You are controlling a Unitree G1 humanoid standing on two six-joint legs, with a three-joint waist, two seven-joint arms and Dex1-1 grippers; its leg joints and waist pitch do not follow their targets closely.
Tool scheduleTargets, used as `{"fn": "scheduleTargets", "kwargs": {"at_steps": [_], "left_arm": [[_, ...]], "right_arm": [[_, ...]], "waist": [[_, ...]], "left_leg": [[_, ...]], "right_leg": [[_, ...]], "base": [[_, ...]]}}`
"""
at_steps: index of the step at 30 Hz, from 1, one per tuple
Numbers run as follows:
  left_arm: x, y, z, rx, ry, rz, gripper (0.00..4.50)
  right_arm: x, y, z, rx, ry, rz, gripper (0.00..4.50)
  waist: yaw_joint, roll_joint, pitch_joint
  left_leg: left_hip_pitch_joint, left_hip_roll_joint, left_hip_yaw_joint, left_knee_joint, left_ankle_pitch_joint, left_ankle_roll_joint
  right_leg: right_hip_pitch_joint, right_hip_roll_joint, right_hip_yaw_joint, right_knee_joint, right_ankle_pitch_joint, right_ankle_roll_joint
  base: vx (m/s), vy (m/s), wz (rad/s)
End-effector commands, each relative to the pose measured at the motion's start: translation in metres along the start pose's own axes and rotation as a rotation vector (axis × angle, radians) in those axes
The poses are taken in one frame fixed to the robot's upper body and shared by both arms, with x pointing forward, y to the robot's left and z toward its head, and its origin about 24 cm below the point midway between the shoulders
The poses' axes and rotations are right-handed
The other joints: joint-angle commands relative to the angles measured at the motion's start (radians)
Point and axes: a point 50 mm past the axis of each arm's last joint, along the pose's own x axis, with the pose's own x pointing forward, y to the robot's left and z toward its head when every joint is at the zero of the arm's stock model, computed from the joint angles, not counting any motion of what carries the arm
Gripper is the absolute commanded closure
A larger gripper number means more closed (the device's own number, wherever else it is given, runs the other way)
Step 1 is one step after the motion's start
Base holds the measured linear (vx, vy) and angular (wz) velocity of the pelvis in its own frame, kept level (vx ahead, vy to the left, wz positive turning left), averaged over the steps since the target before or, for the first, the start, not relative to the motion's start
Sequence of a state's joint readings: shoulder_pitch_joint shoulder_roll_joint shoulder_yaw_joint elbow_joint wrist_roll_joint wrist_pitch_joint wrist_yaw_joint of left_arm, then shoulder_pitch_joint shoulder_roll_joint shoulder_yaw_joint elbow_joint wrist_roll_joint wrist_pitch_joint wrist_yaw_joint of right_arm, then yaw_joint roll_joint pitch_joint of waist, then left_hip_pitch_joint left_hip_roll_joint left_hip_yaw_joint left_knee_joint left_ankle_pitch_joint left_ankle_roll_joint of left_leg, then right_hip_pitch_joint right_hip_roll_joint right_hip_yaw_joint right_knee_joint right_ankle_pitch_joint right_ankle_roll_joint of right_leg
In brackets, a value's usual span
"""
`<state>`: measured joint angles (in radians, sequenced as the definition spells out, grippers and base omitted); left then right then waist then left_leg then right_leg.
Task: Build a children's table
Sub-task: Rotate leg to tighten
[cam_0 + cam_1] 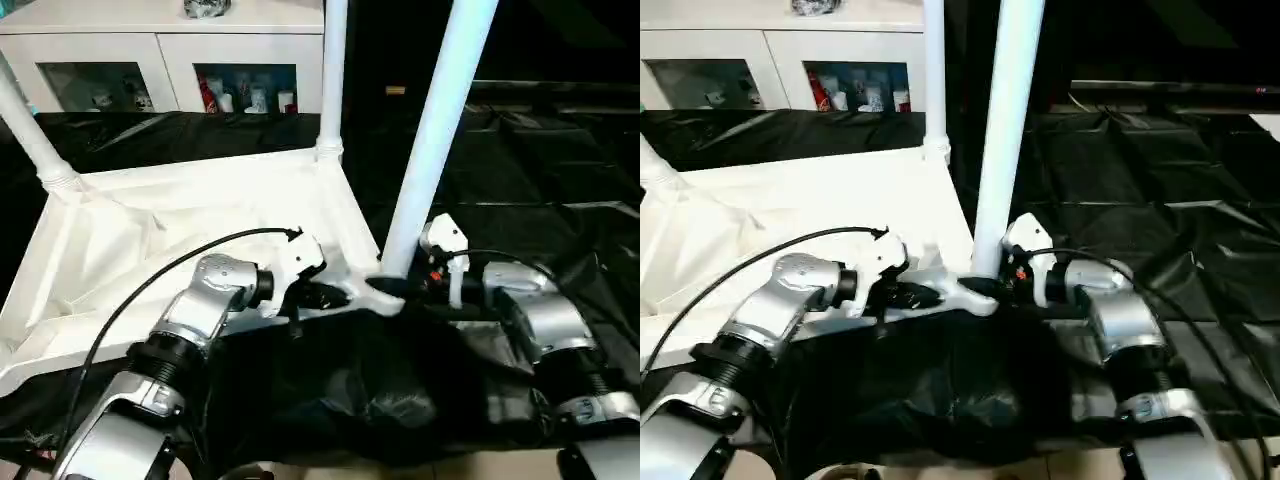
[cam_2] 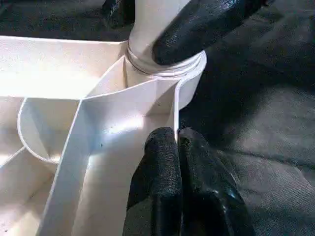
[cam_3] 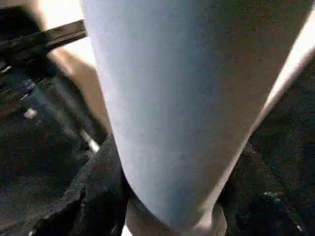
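The forearms [image 1: 205, 300] were silver metal with black ribbed joints. Each wrist [image 1: 880, 255] had a white housing, a thin black cable [image 1: 150, 285] and black fingers [image 2: 167, 187].

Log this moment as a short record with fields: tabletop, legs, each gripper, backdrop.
tabletop: white tabletop upside down on black sheet, ribs up
legs: three legs stand in corner sockets; nearest leg leans
left gripper: left gripper shut on tabletop's rim wall beside the near socket
right gripper: right gripper around nearest leg's base
backdrop: white cabinet with glass doors

Upright legs [image 1: 437, 130] flanking open underside [image 1: 150, 240]
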<state>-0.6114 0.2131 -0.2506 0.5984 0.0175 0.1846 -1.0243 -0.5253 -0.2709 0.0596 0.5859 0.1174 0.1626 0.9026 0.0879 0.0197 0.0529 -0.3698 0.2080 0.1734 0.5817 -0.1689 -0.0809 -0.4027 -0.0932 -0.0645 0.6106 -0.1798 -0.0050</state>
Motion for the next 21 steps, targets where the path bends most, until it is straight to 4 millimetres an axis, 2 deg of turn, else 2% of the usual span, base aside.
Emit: {"fn": "scheduleTargets", "kwargs": {"at_steps": [1, 3, 4, 6, 7, 8, 12, 13, 14, 16, 18, 21], "left_arm": [[0.017, 0.002, 0.027, 0.037, -0.062, 0.045, 4.5], [0.022, 0.004, 0.031, 0.028, -0.066, 0.087, 4.5], [0.026, 0.005, 0.034, 0.019, -0.072, 0.117, 4.5], [0.032, 0.005, 0.038, 0.012, -0.078, 0.147, 4.5], [0.032, 0.005, 0.038, 0.012, -0.078, 0.147, 4.5], [0.035, 0.003, 0.04, 0.011, -0.084, 0.144, 4.5], [0.037, 0.001, 0.04, 0.022, -0.078, 0.125, 4.5], [0.037, 0.001, 0.04, 0.022, -0.078, 0.125, 4.5], [0.035, 0.002, 0.036, 0.041, -0.056, 0.125, 4.5], [0.032, 0.003, 0.032, 0.053, -0.036, 0.122, 4.5], [0.029, 0.004, 0.028, 0.041, -0.009, 0.115, 4.5], [0.024, 0.007, 0.023, 0.016, 0.023, 0.135, 4.5]], "right_arm": [[0.022, 0.011, -0.023, 0.142, 0.045, -0.109, 2.43], [0.032, 0.014, -0.027, 0.192, 0.036, -0.194, 2.43], [0.039, 0.018, -0.028, 0.219, 0.026, -0.236, 2.43], [0.052, 0.024, -0.027, 0.257, 0.022, -0.282, 2.43], [0.052, 0.024, -0.027, 0.257, 0.022, -0.282, 2.43], [0.063, 0.033, -0.022, 0.259, 0.016, -0.27, 2.43], [0.077, 0.046, -0.012, 0.184, -0.007, -0.201, 2.43], [0.077, 0.046, -0.012, 0.184, -0.007, -0.201, 1.87], [0.078, 0.049, -0.008, 0.196, -0.033, -0.167, 1.73], [0.076, 0.046, -0.008, 0.189, -0.039, -0.168, 1.68], [0.072, 0.042, -0.009, 0.168, -0.033, -0.18, 1.29], [0.066, 0.036, -0.009, 0.156, -0.034, -0.198, 1.08]], "waist": [[-0.006, -0.005, -0.06], [-0.014, -0.008, -0.058], [-0.016, -0.007, -0.058], [-0.023, -0.006, -0.061], [-0.027, -0.007, -0.061], [-0.028, -0.006, -0.061], [-0.033, -0.006, -0.063], [-0.033, -0.006, -0.064], [-0.034, -0.012, -0.064], [-0.035, -0.01, -0.062], [-0.036, -0.011, -0.063], [-0.039, -0.013, -0.061]], "left_leg": [[0.009, 0.011, 0.0, -0.072, -0.27, 0.011], [0.011, 0.01, -0.003, -0.075, -0.314, -0.007], [0.013, 0.01, -0.004, -0.075, -0.321, -0.009], [0.015, 0.009, -0.005, -0.075, -0.326, -0.012], [0.012, 0.009, -0.007, -0.077, -0.327, -0.013], [0.011, 0.008, -0.006, -0.076, -0.327, -0.01], [0.007, 0.01, -0.005, -0.076, -0.317, 0.004], [0.007, 0.01, -0.004, -0.076, -0.311, 0.006], [0.006, 0.01, -0.003, -0.075, -0.307, 0.01], [0.005, 0.01, -0.003, -0.076, -0.302, 0.019], [0.007, 0.011, -0.003, -0.076, -0.301, 0.019], [0.005, 0.011, -0.002, -0.076, -0.298, 0.022]], "right_leg": [[0.044, -0.046, 0.033, -0.089, -0.34, -0.187], [0.042, -0.046, 0.031, -0.099, -0.413, -0.153], [0.04, -0.046, 0.031, -0.1, -0.421, -0.149], [0.036, -0.045, 0.032, -0.102, -0.415, -0.15], [0.039, -0.043, 0.031, -0.099, -0.401, -0.153], [0.04, -0.043, 0.031, -0.099, -0.395, -0.154], [0.043, -0.042, 0.032, -0.094, -0.337, -0.169], [0.043, -0.041, 0.032, -0.093, -0.317, -0.177], [0.044, -0.041, 0.032, -0.093, -0.309, -0.18], [0.045, -0.043, 0.033, -0.093, -0.314, -0.183], [0.044, -0.043, 0.033, -0.092, -0.315, -0.185], [0.045, -0.044, 0.034, -0.092, -0.32, -0.187]], "base": [[0.0, 0.0, 0.0], [0.0, 0.0, 0.0], [0.0, 0.0, 0.0], [0.0, 0.0, 0.0], [0.0, 0.0, 0.0], [0.0, 0.0, 0.0], [0.0, 0.0, 0.0], [0.0, 0.0, 0.0], [0.0, 0.0, 0.0], [0.0, 0.0, 0.0], [0.0, 0.0, 0.0], [0.0, 0.0, 0.0]]}}
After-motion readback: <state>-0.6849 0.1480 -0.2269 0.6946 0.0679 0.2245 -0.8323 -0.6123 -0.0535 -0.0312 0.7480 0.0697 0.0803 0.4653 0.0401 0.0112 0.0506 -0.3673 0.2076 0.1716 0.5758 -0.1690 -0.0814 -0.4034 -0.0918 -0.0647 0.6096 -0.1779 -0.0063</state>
